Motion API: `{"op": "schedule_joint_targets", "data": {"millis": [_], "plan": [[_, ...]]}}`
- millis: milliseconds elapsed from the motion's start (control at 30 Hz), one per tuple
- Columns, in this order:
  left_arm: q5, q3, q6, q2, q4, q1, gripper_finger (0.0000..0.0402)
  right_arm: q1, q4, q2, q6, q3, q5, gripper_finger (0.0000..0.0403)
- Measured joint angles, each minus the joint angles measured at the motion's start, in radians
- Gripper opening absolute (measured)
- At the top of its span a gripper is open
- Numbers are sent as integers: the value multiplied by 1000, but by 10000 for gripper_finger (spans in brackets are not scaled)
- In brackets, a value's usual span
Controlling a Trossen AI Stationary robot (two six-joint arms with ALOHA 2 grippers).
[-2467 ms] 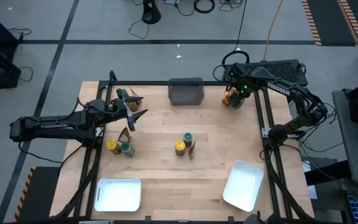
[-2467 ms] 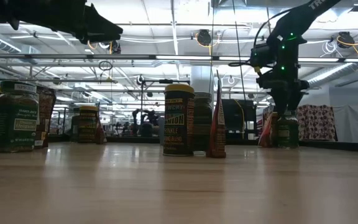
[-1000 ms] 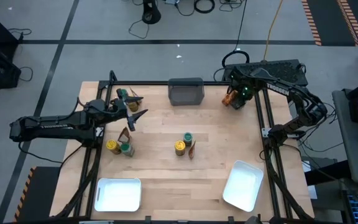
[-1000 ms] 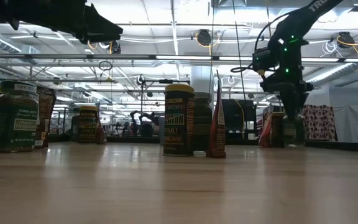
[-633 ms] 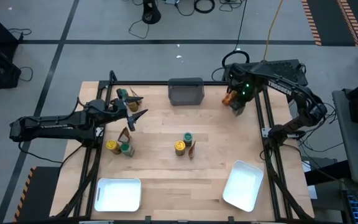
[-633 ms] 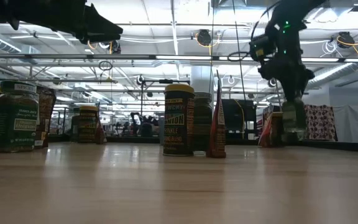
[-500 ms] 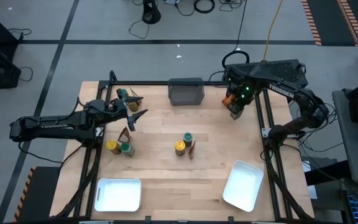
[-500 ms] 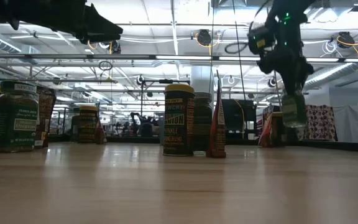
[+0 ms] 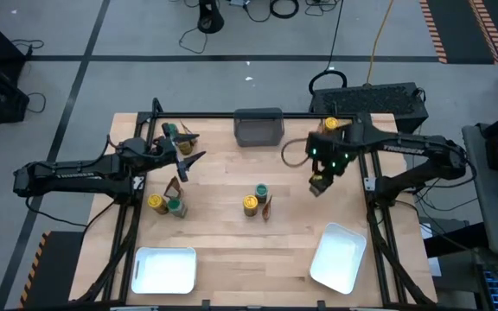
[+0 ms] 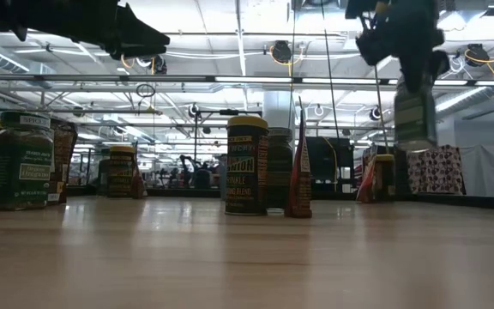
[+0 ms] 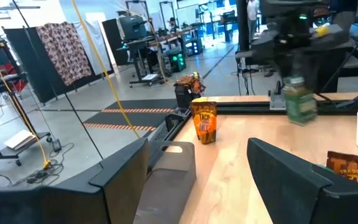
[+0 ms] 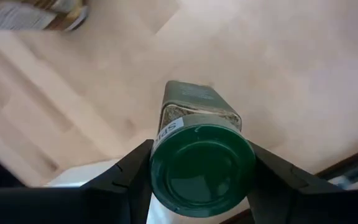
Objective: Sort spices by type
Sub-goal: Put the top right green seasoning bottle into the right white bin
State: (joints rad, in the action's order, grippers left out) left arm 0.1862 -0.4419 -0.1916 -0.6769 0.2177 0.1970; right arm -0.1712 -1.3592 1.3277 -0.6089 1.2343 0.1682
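Since earlier: right hand (image 9: 318, 184) lifted green-lidded jar (image 12: 202, 155) off worktop (image 9: 223, 181), swung clear of grey bin (image 9: 258, 127). Fingers clamp jar upright, gripped by lid. Right-side white tray (image 9: 338, 257) lies nearest. Left hand (image 9: 190, 159) spread, empty.

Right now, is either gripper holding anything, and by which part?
The right gripper holds a green-lidded jar by its lid, clear of the table; the left gripper holds nothing.
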Motion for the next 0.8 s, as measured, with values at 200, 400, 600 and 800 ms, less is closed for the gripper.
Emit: {"op": "schedule_joint_targets", "data": {"millis": [200,400,600,800], "plan": [[-79,0,2,0,18,0,277,192,110,0,-183,0,26,188],[-126,0,29,0,29,0,276,346,164,0,-351,1,48,187],[-131,0,55,-12,29,-8,276,489,166,0,-532,1,48,188],[-131,0,56,-53,46,-9,276,624,164,0,-709,1,41,190]]}}
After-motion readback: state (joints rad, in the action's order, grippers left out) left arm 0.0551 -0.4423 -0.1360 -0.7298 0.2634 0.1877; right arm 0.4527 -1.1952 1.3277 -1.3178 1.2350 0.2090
